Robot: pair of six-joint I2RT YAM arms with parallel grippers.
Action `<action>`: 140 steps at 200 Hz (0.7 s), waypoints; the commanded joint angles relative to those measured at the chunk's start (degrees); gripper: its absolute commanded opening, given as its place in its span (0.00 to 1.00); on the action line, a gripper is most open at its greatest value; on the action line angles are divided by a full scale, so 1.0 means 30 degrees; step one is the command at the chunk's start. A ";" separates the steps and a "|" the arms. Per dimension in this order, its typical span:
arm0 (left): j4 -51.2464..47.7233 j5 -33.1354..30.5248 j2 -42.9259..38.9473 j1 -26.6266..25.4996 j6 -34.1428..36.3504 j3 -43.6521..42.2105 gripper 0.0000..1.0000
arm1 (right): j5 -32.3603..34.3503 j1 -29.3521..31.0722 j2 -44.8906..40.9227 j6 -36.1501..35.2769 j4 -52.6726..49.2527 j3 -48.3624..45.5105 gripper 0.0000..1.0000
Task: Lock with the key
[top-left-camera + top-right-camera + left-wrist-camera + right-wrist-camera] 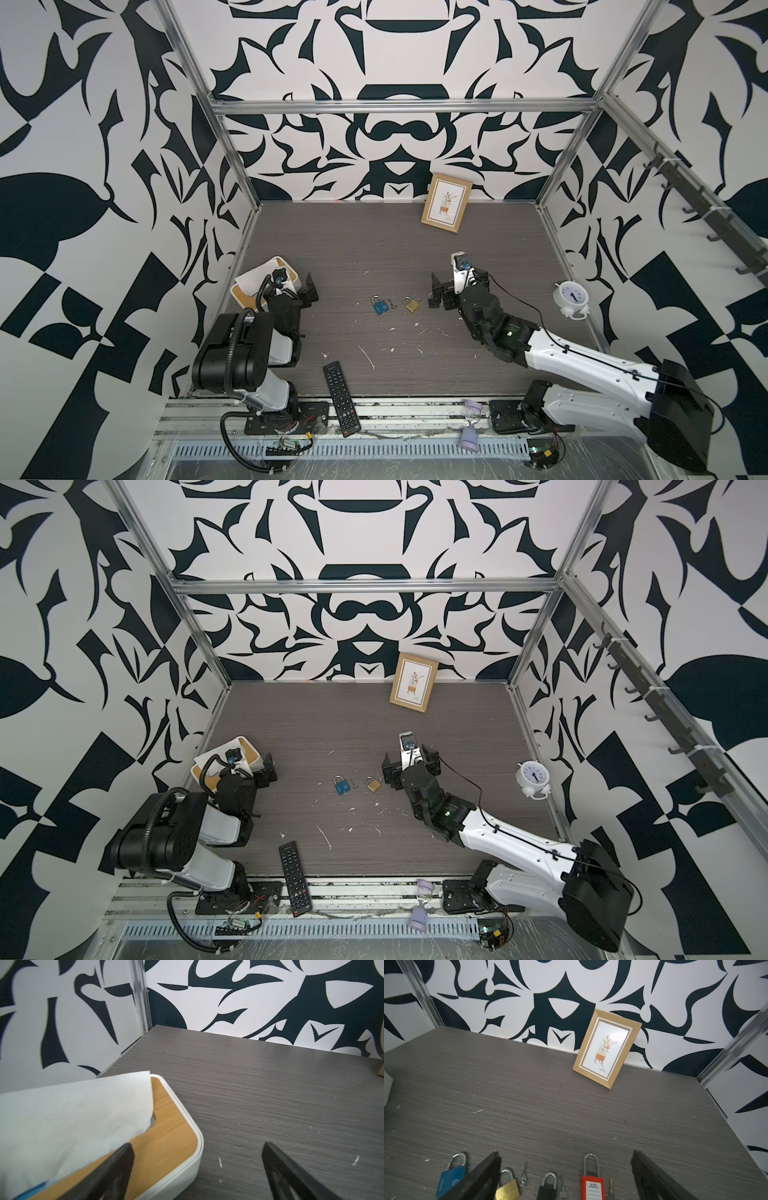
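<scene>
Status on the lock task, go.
Left gripper open, empty, by tissue box. Right gripper open, empty, over padlocks. Keys loose beside them. Nothing blocking.

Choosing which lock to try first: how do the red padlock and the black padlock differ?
The red padlock has a long, narrow shackle; the black padlock has a short, rounded one. The red body carries a white label; the black body shows none. Both lie flat on the table, side by side, metal shackles pointing the same way.
</scene>
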 commanded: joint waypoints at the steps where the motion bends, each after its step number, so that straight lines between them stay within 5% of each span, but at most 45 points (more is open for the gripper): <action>1: -0.1958 0.0970 -0.0469 0.0102 0.0136 0.0791 0.99 | 0.1142 -0.1306 -0.0246 -0.0314 -0.0135 -0.0334 1.00; 35: -0.0659 0.0406 0.0319 0.0084 0.0319 0.0778 0.99 | 0.1192 -0.7204 -0.2281 -0.1654 0.1002 -0.2212 1.00; 62: -0.6377 0.1047 -0.0788 0.0002 0.0250 0.2877 0.99 | -0.2266 -1.1965 0.0403 -0.1827 0.4535 -0.3322 1.00; 74: -0.6013 0.1048 -0.0384 -0.0125 0.0560 0.3090 0.99 | -0.2121 -1.2422 0.2489 -0.1852 0.4970 -0.3251 1.00; 94: -0.5127 0.0858 -0.0430 -0.0148 0.0442 0.2573 0.99 | -0.2074 -1.2628 0.5692 -0.3278 1.1444 -0.4974 1.00; 114: -0.4794 0.0779 -0.0345 -0.0158 0.0505 0.2460 0.99 | -0.5745 -1.3928 0.7230 -0.1850 1.3275 -0.5546 1.00; 127: -0.4735 0.0792 -0.0426 -0.0158 0.0517 0.2357 0.99 | -0.5642 -1.3829 1.0329 -0.3005 1.9776 -0.6724 1.00; 140: -0.3853 0.0887 -0.0431 -0.0160 0.0534 0.1921 0.99 | -0.6489 -1.3796 0.8682 -0.2507 1.5323 -0.5597 1.00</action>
